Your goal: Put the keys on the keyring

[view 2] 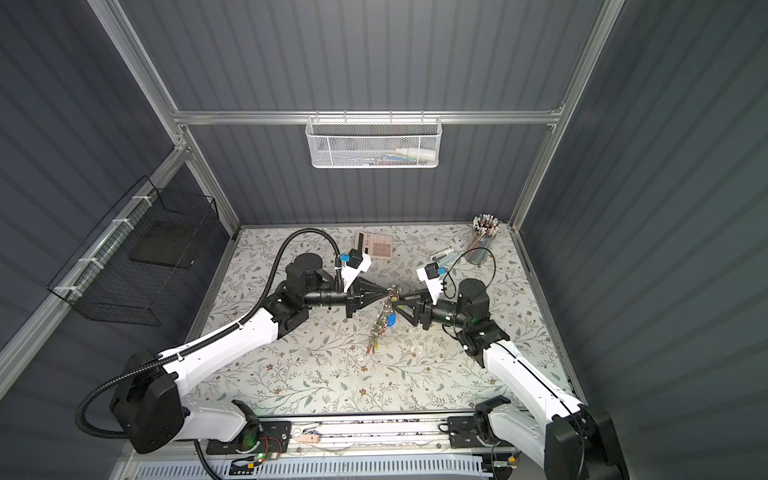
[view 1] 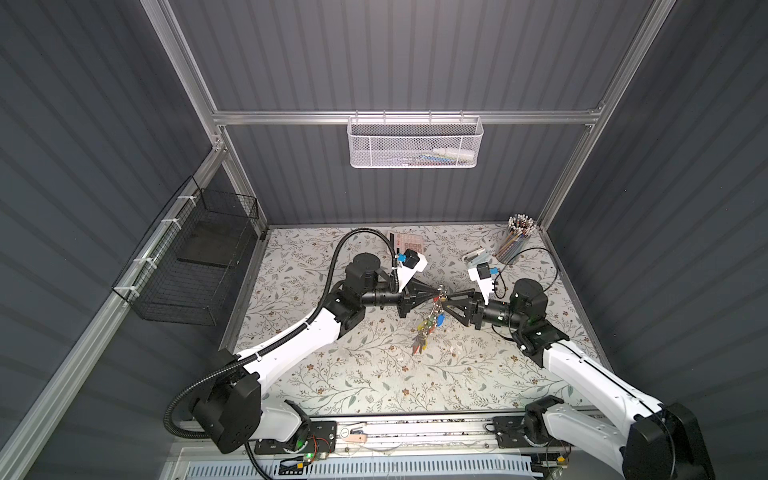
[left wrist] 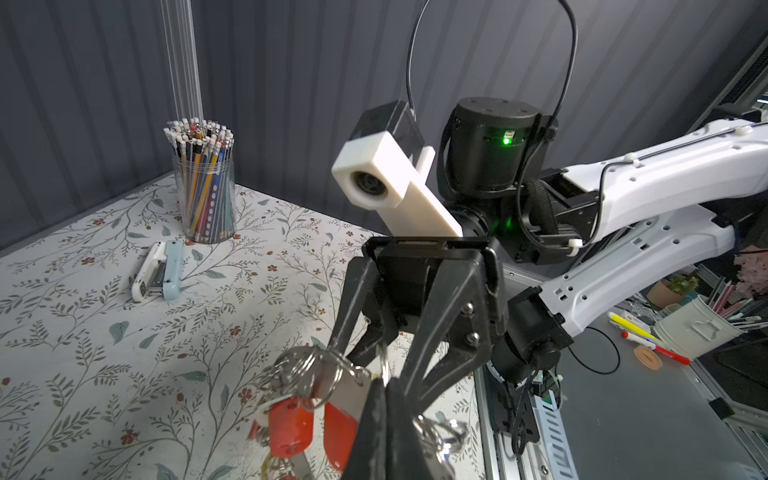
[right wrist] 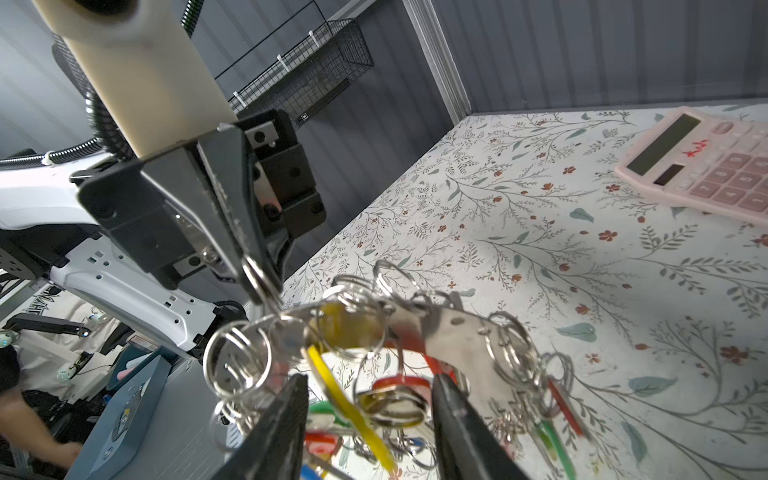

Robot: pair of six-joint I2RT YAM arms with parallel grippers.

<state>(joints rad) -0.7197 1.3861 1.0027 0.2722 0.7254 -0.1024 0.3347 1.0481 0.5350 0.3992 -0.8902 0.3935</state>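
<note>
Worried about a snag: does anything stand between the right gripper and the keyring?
Nothing foreign. The right gripper is open around the cluster hanging from the keyring; only that ring's own split rings and a yellow tag lie between its jaws. The left gripper, shut, pinches a small split ring on it.

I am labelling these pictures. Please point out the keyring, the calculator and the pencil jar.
keyring (right wrist: 453, 336): right wrist view, on its flat silver band.
calculator (right wrist: 723, 183): right wrist view, on its keypad.
pencil jar (left wrist: 205, 208): left wrist view, on its clear wall.

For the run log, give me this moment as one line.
left gripper: shut on keyring | right gripper: jaws open around keys | keyring: hangs from left gripper
</note>
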